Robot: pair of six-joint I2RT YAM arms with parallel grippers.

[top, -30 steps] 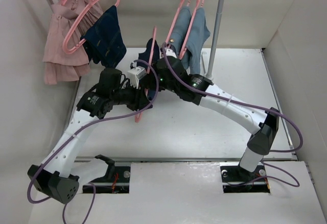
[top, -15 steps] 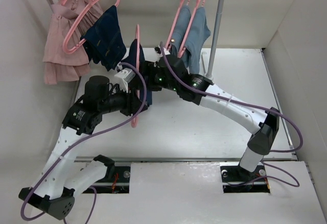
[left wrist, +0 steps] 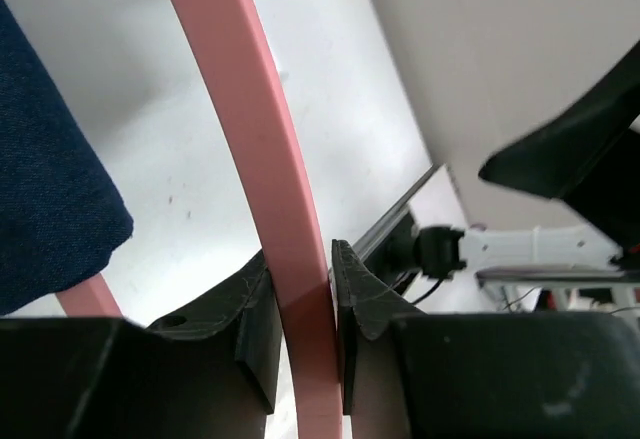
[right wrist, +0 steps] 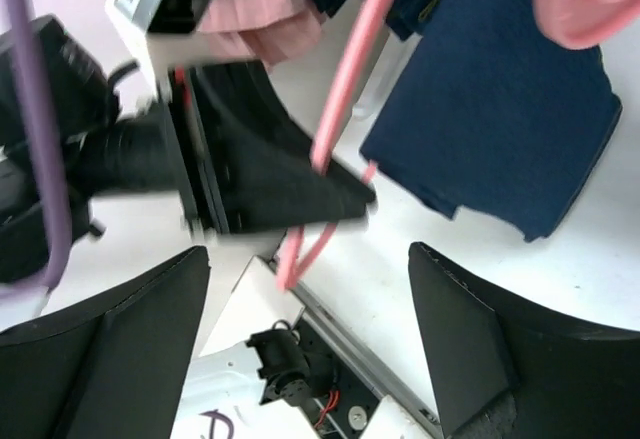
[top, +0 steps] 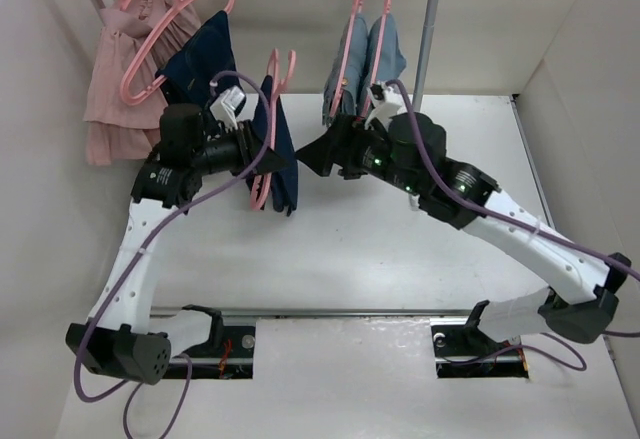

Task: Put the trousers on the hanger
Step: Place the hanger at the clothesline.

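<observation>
My left gripper [left wrist: 300, 294] pinches the hanger [left wrist: 262, 149]; the trousers [top: 282, 164] may twist it loose, and my right gripper [right wrist: 308, 255], spread empty, can't catch.

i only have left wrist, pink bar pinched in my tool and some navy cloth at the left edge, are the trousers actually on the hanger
Observer: Yes. From above, the trousers hang draped over the hanger.
Operator: where's the right tool
Observer: The right tool is just right of the trousers, fingers spread, holding nothing.
Operator: is the hook on anything
Observer: No. The hook is free, between the small navy garment and the light jeans.
</observation>
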